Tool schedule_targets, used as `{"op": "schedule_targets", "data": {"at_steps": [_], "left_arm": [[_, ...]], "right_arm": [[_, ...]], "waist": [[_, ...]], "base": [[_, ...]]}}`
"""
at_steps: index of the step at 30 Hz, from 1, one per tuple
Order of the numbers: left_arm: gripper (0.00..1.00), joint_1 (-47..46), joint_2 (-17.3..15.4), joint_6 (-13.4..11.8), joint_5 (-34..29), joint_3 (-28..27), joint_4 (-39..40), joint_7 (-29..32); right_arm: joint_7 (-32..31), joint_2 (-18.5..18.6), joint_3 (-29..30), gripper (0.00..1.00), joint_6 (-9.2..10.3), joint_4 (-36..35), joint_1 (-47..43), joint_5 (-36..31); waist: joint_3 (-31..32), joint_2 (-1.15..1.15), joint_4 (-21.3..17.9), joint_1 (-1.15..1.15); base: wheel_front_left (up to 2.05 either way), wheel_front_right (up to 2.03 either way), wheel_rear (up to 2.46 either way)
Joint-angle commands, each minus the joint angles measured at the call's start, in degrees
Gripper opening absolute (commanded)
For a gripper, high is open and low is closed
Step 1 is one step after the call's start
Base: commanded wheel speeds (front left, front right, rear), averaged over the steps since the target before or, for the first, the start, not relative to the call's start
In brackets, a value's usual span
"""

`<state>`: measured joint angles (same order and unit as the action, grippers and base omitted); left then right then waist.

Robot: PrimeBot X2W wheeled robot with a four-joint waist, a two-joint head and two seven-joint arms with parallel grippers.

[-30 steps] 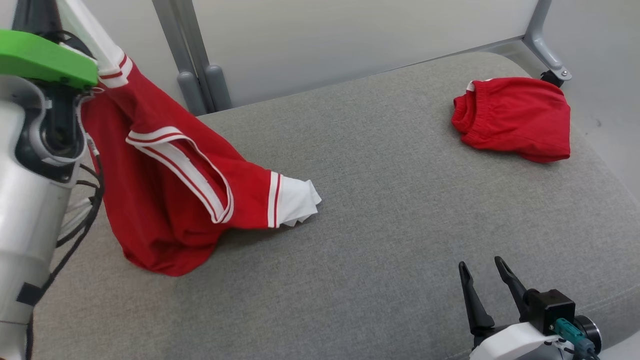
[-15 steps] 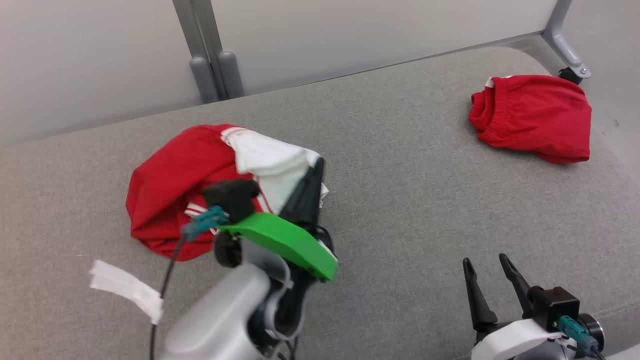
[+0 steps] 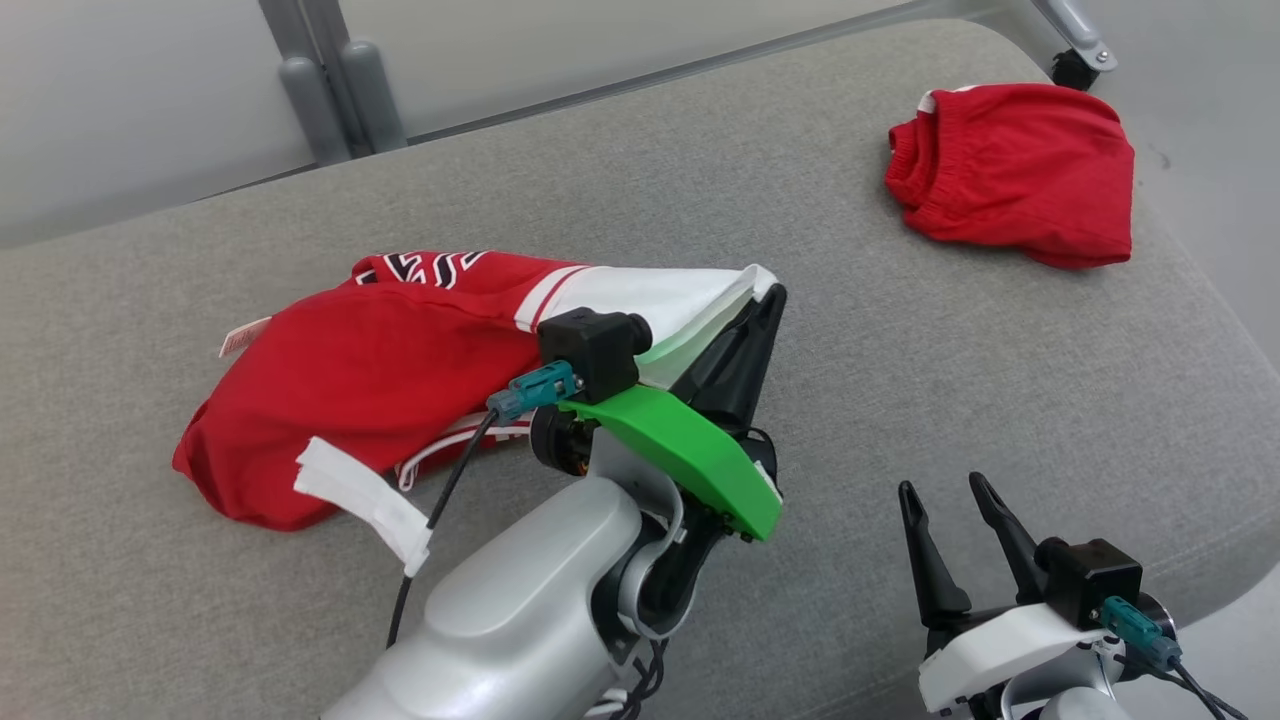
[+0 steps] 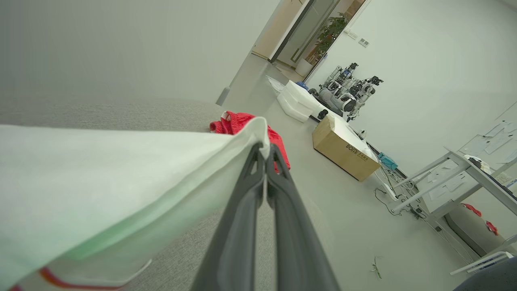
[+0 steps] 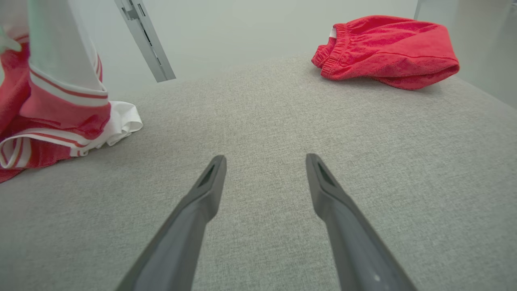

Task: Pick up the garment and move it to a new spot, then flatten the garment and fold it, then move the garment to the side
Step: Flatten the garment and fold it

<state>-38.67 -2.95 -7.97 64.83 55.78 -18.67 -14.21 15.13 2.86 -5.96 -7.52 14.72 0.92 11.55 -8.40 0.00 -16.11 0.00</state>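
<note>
The garment [image 3: 370, 360] is heaped on the cushion [image 3: 900, 330], left of centre, and its white edge is pinched in the closed left gripper [image 3: 772, 295]. The right gripper [image 3: 940, 483] is held wide, well apart from it.

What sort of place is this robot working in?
Probably a robotics lab, not a home: other robots stand by the far wall, a cardboard box sits on the bare floor, and cables trail beside a metal-framed desk.
</note>
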Motion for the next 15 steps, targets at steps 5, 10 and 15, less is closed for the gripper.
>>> {"op": "schedule_targets", "data": {"at_steps": [5,10,15], "left_arm": [[0.18,-3.68,-0.11,1.23,4.63,3.87,3.1,-1.01],[1.0,-4.64,-0.08,3.33,10.47,11.55,2.74,-0.4],[1.0,-5.6,-0.12,6.22,12.84,15.98,2.07,3.29]], "right_arm": [[0.01,0.03,0.46,1.0,0.07,0.39,1.05,0.73],[0.01,0.08,0.07,1.0,0.07,0.64,1.86,0.96],[0.01,0.07,1.08,1.0,0.07,0.61,0.67,0.27]], "waist": [[-2.56,0.0,-3.3,0.0],[-2.47,0.0,-3.43,0.0],[-1.46,0.0,-1.71,0.0]], "base": [[0.0,0.0,0.0],[0.0,0.0,0.0],[0.0,0.0,0.0]]}}
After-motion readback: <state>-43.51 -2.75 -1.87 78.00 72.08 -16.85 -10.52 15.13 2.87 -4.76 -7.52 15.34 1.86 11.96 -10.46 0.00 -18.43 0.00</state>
